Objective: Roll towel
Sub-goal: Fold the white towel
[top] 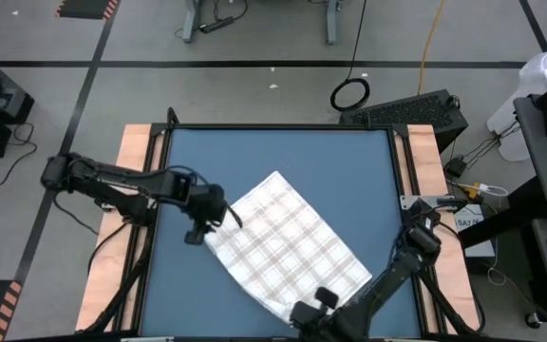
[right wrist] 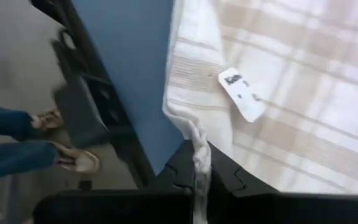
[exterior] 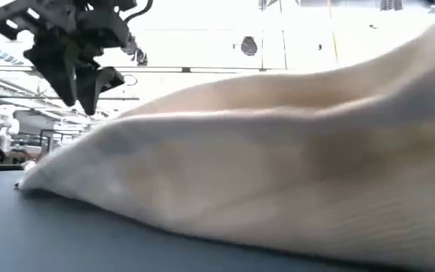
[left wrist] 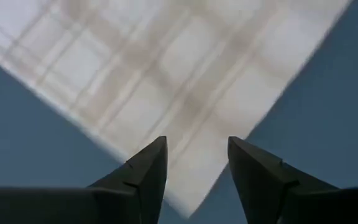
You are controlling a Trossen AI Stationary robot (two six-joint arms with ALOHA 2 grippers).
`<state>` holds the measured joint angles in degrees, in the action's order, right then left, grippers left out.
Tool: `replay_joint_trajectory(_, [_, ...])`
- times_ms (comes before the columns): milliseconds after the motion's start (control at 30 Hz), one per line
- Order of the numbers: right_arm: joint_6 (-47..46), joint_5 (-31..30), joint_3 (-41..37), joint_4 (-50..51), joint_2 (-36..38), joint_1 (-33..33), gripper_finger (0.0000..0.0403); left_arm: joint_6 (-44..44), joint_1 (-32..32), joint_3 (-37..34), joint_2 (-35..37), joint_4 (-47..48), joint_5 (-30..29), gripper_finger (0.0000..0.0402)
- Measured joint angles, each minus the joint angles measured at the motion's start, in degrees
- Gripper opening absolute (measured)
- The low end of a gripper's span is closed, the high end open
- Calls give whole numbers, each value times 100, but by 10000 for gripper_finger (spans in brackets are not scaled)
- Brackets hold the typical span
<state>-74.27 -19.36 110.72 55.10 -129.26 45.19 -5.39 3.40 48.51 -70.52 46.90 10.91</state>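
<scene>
High view: right gripper (top: 304,313) at the table's (top: 349,171) near edge, fingers pressed together, pinching the near corner of the towel (top: 288,242). Towel lies diagonal across the table's middle, its near part lifted. Left gripper (top: 198,228), fingers spread, empty, hovers above the towel's left corner. Beyond the edge, a person's shoes (right wrist: 73,158).

Bare blue table (top: 283,152) behind towel (top: 288,242); both grippers alongside.
</scene>
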Motion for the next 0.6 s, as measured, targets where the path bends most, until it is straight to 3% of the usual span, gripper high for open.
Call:
replay_joint_trajectory(167, [-370, -28, 0, 941, 269, 184, 2, -1508, -439, 0, 0, 580, 228, 175])
replay_joint_trajectory(300, [-707, -37, 0, 1467, 442, 281, 2, -2491, -401, -21, 2, 748, 639, 175])
replay_joint_trajectory(467, [-1027, -82, 0, 1759, 642, 365, 2, -2274, -16, -386, 0, 413, 723, 176])
replay_joint_trajectory(600, [-1282, -196, 0, 1828, 757, 407, 2, -1499, 493, -641, 0, -193, 707, 176])
